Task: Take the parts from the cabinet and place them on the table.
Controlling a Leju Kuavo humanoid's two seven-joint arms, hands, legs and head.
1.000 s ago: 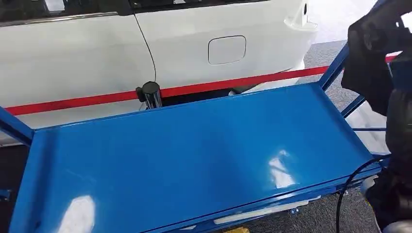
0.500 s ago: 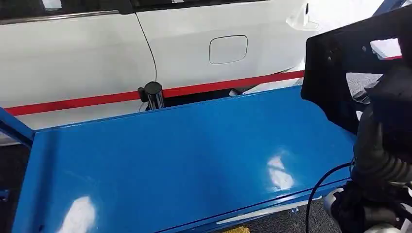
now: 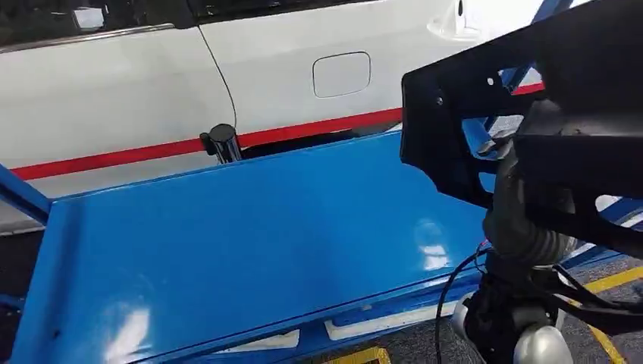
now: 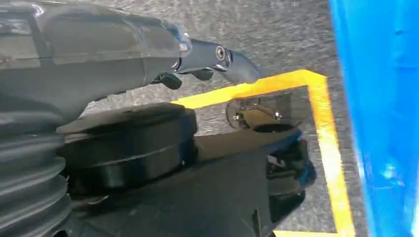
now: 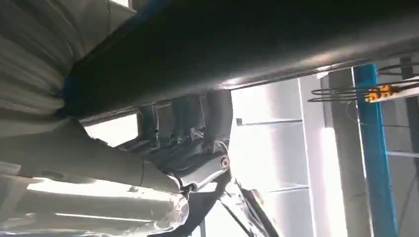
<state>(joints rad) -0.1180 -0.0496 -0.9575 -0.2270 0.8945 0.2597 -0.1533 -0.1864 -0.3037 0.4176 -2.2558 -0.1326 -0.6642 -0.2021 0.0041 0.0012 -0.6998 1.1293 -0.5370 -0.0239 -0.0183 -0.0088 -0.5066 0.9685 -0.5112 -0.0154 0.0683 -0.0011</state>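
Holding large black flat moulded part (image 3: 485, 114) w/ right hand (image 5: 197, 143), fingers (image 5: 217, 113) curled up against its underside, seen in right wrist view. Part raised above right end of glossy blue metal counter (image 3: 250, 243), not touching surface; tilted, one corner over counter, rest overhanging right edge, per head view. Small holes & cutouts visible near part's left corner. Grey ribbed wrist cover (image 3: 523, 220) directly below part, black cable (image 3: 447, 303) looping down beside it.

Left hand (image 4: 212, 59) in left wrist view: hanging over grey floor, fingers loosely extended, nothing in it, so open. Yellow floor tape (image 4: 326, 133) beneath, blue counter edge alongside.

Beyond counter: white car body (image 3: 152, 91) w/ fuel-flap outline (image 3: 341, 73). Red belt barrier (image 3: 303, 130) running across between car and counter, black-topped chrome post (image 3: 221, 142) at counter's far edge. Blue frame upright (image 3: 23, 196) at counter's left corner. Bright light glare spots on counter top near front left and centre right.
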